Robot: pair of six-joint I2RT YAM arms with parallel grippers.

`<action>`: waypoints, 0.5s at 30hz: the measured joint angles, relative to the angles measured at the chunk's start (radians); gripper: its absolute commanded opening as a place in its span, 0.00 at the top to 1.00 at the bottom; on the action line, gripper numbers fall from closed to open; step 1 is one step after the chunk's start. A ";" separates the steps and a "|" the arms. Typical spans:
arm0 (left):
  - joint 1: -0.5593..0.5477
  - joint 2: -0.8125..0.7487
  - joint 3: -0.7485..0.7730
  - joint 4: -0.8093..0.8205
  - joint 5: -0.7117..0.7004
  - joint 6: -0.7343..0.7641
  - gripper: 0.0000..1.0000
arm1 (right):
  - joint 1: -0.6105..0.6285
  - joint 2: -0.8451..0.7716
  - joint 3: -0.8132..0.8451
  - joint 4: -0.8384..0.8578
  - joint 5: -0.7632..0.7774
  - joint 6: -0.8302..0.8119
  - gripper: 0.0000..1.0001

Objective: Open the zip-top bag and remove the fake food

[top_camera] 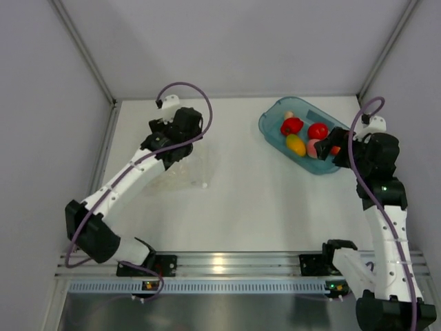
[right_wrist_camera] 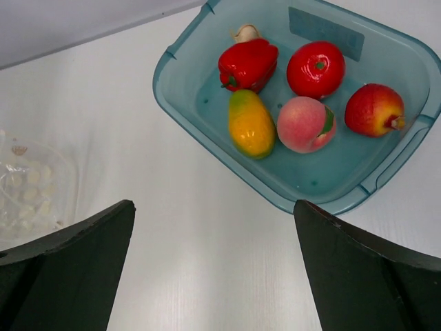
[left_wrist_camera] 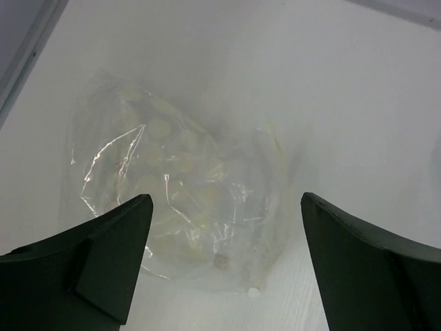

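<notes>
seeing a teal tub (right_wrist_camera: 200,110) sitting near the far right corner of the table (top_camera: 241,207), holding all the fake food (right_wrist_camera: 304,124): a red pepper (right_wrist_camera: 248,63), a tomato (right_wrist_camera: 315,69), a yellow mango (right_wrist_camera: 251,124), a pinkish peach, a red apple (right_wrist_camera: 374,110) and a small pale piece (right_wrist_camera: 245,32) against the far wall. finding the zip-top bag (left_wrist_camera: 186,179) lying crumpled on the left half of the table toward the far edge, well apart from the tub, showing only its white dots through the clear plastic.

hovering the left gripper (left_wrist_camera: 226,200) high above the bag, fingers spread wide and gripping nothing. holding the right gripper (right_wrist_camera: 213,203) high over the tub's right end, fingers likewise wide apart.

getting each fruit's shape and colour best from the right wrist view, along with a sliver of the bag at its left edge. getting the bag's creases and dots only from the left wrist view. losing most of the bag behind the left arm in the top view.
</notes>
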 measured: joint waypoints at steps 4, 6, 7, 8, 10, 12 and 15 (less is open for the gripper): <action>0.000 -0.165 -0.029 0.019 0.048 0.010 0.02 | 0.063 -0.005 0.060 -0.058 0.044 -0.038 0.01; 0.000 -0.266 -0.072 0.022 0.064 0.019 0.02 | 0.126 -0.015 0.106 -0.103 0.098 -0.056 0.01; 0.000 -0.303 -0.090 0.023 0.070 0.023 0.02 | 0.151 -0.021 0.122 -0.120 0.119 -0.063 0.01; 0.000 -0.361 -0.124 0.024 0.081 0.032 0.02 | 0.190 -0.032 0.145 -0.141 0.158 -0.071 0.01; 0.000 -0.464 -0.187 0.020 0.098 0.053 0.02 | 0.244 -0.066 0.172 -0.169 0.214 -0.085 0.01; 0.000 -0.563 -0.241 0.017 0.125 0.079 0.02 | 0.272 -0.110 0.186 -0.191 0.251 -0.096 0.01; 0.000 -0.704 -0.299 0.011 0.173 0.137 0.02 | 0.285 -0.188 0.185 -0.219 0.292 -0.121 0.01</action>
